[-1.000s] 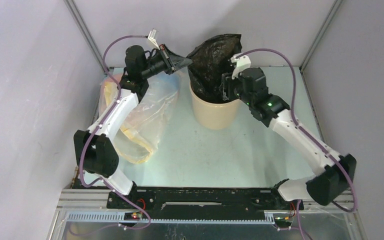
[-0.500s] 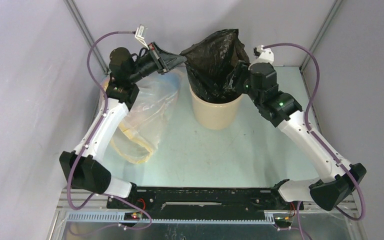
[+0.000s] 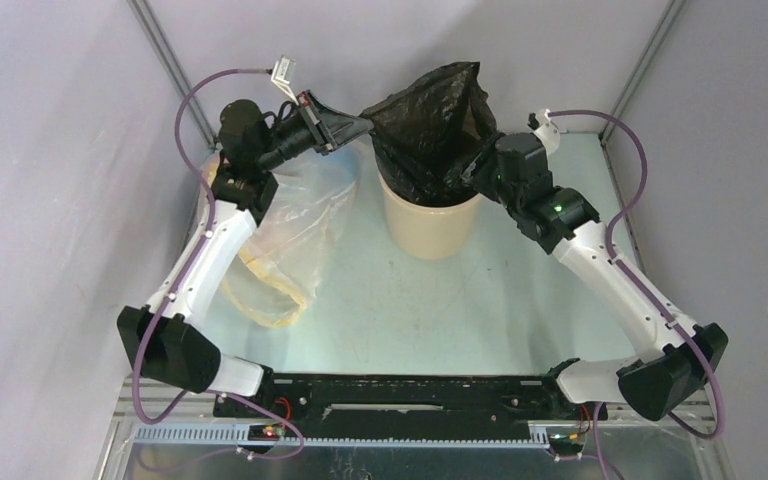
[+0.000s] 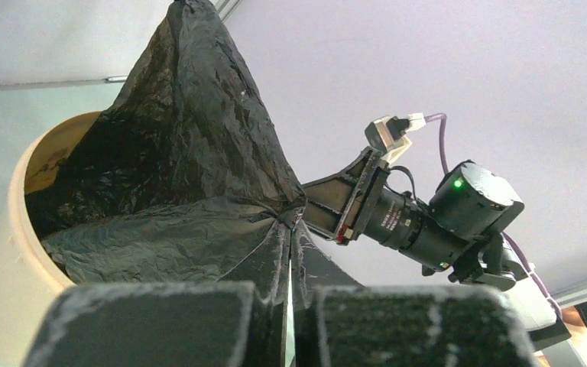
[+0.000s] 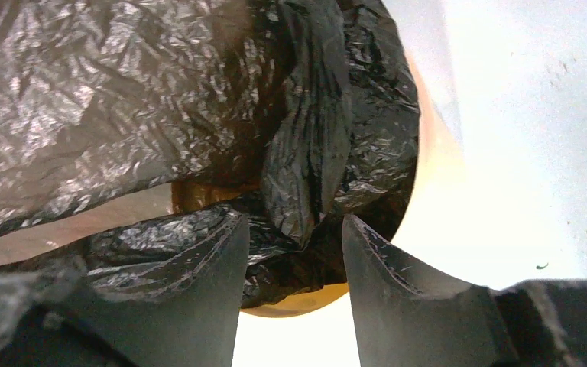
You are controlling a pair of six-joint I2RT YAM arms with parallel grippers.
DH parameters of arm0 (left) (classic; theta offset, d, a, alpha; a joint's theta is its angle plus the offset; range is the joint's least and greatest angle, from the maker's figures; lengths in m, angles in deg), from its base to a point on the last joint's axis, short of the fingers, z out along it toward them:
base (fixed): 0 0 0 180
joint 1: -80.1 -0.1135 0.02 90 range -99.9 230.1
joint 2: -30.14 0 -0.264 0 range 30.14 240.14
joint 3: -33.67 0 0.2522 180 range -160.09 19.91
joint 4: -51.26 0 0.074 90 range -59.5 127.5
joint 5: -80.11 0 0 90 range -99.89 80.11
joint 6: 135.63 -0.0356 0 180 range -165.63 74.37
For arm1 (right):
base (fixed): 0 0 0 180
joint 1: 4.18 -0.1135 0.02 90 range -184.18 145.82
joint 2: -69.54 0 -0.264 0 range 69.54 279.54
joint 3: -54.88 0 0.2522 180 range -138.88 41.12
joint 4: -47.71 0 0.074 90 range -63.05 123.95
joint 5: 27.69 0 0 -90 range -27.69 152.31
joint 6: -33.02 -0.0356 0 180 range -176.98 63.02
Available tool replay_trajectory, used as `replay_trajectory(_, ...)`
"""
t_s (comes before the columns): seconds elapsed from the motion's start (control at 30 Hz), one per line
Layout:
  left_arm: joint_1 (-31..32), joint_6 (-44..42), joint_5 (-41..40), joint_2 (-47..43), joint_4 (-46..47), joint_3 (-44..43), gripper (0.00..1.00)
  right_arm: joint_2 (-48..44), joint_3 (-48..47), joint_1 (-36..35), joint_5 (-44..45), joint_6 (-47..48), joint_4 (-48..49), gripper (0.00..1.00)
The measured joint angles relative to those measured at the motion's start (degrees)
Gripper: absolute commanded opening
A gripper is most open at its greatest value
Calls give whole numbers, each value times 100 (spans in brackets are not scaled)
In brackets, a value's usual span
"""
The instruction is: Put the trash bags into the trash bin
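The black trash bag (image 3: pixel 430 120) sits with its lower part inside the tan trash bin (image 3: pixel 428 228), and its top is pulled up into a peak. My left gripper (image 3: pixel 362 124) is shut on the bag's left corner and holds it stretched above the bin's rim. In the left wrist view the closed gripper (image 4: pixel 293 229) pinches the bag (image 4: pixel 176 153) above the bin (image 4: pixel 0 245). My right gripper (image 3: pixel 472 168) is at the bag's right side. In the right wrist view it (image 5: pixel 293 219) is open, with a bag fold (image 5: pixel 306 176) hanging between its fingers over the bin's rim (image 5: pixel 306 302).
A translucent clear bag with yellow tints (image 3: pixel 290 230) lies on the table's left side under my left arm. Grey walls and metal corner posts (image 3: pixel 170 70) enclose the back. My right arm's wrist (image 4: pixel 428 222) shows close in the left wrist view.
My left gripper has pulled the bag's corner up and to the left. My right gripper has moved slightly right along the bag's right side. The bag now stands taller and more stretched.
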State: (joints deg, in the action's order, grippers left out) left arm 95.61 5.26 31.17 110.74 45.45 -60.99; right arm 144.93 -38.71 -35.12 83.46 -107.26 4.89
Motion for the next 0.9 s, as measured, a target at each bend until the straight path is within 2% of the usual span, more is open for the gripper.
replay_trajectory(0.13,0,0,13,-17,-2,0,0,0,109,92,-24,-142,-20,47)
replay_trajectory(0.23,-4,0,15,-39,-37,0,0,9,127,146,-42,-195,-17,39)
replay_trajectory(0.7,-68,0,79,-197,-87,0,0,339,131,236,-212,-219,286,41)
replay_trajectory(0.73,-68,0,92,-197,-92,0,0,358,131,243,-227,-214,326,37)
replay_trajectory(0.9,-70,0,129,-201,-127,0,0,404,136,297,-295,-195,452,1)
